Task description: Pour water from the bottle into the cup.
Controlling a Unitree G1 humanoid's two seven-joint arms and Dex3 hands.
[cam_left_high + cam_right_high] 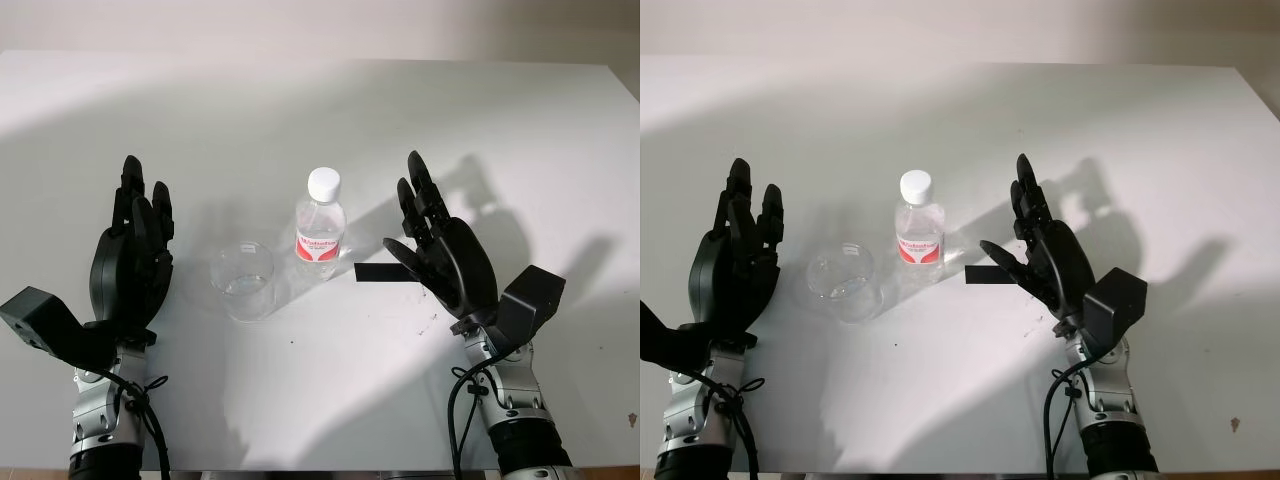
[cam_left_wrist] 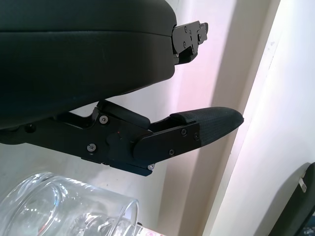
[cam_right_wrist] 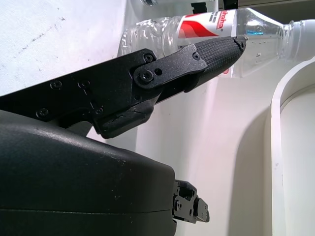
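— On the white table (image 1: 520,120), what is laid out, and where are the hands placed?

— Both black hands are raised above the near half, palms turned inward; the left hand (image 1: 133,258) is seen just left of the cup (image 1: 243,281), the right hand (image 1: 440,252) right of the bottle (image 1: 320,229); nothing is held by either, and the fingers of both are stretched out straight and uncurled.

— And the task's things?

— The bottle is stood upright near the table's middle, its white cap (image 1: 324,183) on, its long axis vertical; the clear cup is set just beside it, to its left and slightly nearer, mouth up; whether the two touch cannot be told.

— Which hand is better placed for the bottle?

— The right one, it is judged; the bottle lies to the left of its fingers, a gap of bare table between; in the right wrist view the thumb (image 3: 211,55) is seen pointed toward the red label (image 3: 206,23); the cup stands between the bottle and the left hand, so a grasp from the right side is favoured; the cap is judged not yet removed.
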